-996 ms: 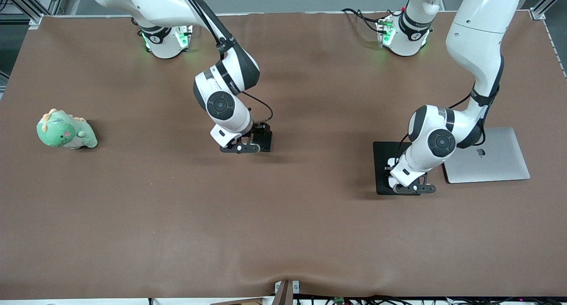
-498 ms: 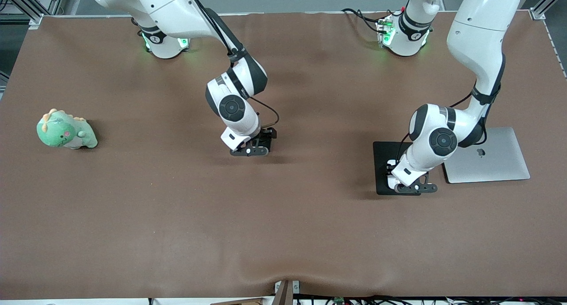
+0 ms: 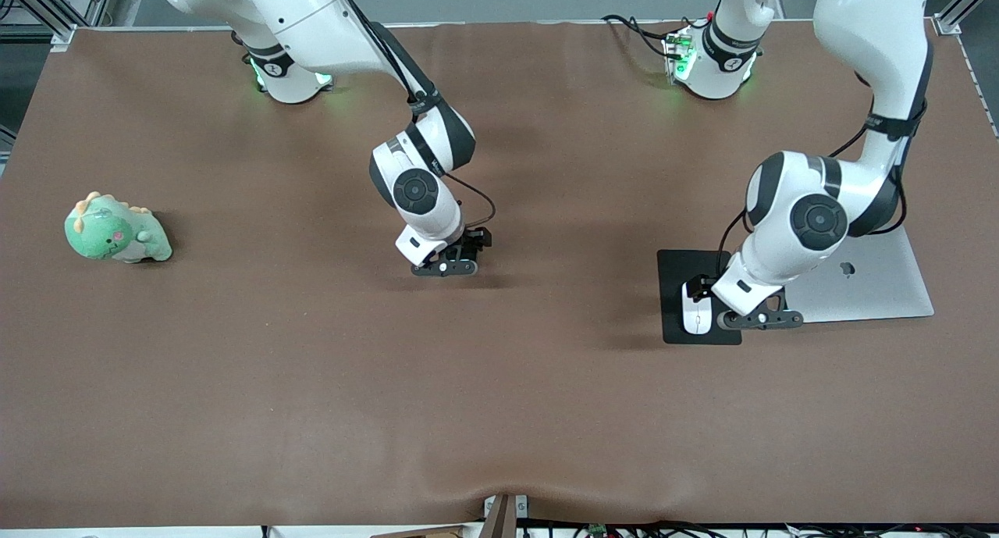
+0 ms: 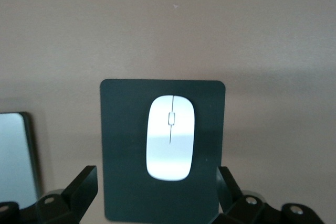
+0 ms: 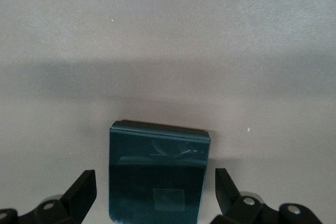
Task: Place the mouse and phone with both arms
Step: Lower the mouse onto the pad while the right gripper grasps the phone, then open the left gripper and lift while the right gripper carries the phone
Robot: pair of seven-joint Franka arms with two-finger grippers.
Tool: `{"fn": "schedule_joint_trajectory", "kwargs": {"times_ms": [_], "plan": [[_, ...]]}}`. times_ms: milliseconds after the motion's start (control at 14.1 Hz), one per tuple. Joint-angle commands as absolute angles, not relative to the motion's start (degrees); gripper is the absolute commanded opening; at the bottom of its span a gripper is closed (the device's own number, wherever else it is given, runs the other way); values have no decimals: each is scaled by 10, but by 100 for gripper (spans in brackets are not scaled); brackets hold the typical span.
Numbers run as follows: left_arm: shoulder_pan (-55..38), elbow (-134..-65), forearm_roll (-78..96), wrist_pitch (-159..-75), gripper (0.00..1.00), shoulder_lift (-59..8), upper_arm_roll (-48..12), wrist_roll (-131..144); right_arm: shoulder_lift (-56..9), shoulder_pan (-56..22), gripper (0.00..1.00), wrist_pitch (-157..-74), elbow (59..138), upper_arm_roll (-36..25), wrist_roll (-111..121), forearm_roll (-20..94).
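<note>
The mouse (image 3: 697, 314) lies flat on a black mouse pad (image 3: 677, 269) toward the left arm's end of the desk (image 3: 312, 382). In the left wrist view the mouse (image 4: 170, 137) sits near the middle of the pad (image 4: 123, 129), with its thin centre line running along its length. The left end effector (image 3: 761, 318) hangs just over the edge of the pad that is next to a closed silver laptop (image 3: 882, 284). Its two fingers (image 4: 81, 186) are spread wide, wider than the mouse, and they hold nothing.

The phone (image 5: 157, 174) lies flat on the brown desk near its middle; in the front view it is almost fully hidden under the right end effector (image 3: 446, 268). In the right wrist view the fingers (image 5: 84, 188) of this end effector stand wide apart, one on each side of the phone, not touching it, and nothing is gripped.

A green plush dinosaur (image 3: 115, 229) rests well apart from both, toward the right arm's end of the desk.
</note>
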State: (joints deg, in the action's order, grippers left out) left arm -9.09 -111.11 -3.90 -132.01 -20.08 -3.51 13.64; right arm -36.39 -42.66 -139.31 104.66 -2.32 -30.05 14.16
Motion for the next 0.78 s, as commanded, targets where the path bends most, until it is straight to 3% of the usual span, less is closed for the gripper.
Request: {"fn": "schedule_joint_trajectory", "kwargs": {"times_ms": [0, 142, 214, 356, 427, 712], "plan": [[-87, -1122, -47, -1279, 100, -157, -37, 149, -375, -441, 100, -1404, 1043, -29, -321, 149], [-84, -1116, -47, -1232, 100, -128, -35, 149, -378, -446, 100, -1404, 1047, -29, -321, 149], [-84, -1105, -47, -1205, 100, -118, -33, 149, -377, -446, 79, -1403, 1050, -29, -321, 149], [-85, -1063, -47, -1150, 100, -105, -35, 151, -375, -444, 8, -1396, 1047, -29, -321, 149], [-86, -1037, -46, -1123, 100, -101, -36, 151, -374, -444, 0, -1394, 1047, -29, -322, 149], [-84, -953, -43, -993, 100, -75, -33, 139, -346, -437, 0, -1330, 1035, -32, -322, 149]]}}
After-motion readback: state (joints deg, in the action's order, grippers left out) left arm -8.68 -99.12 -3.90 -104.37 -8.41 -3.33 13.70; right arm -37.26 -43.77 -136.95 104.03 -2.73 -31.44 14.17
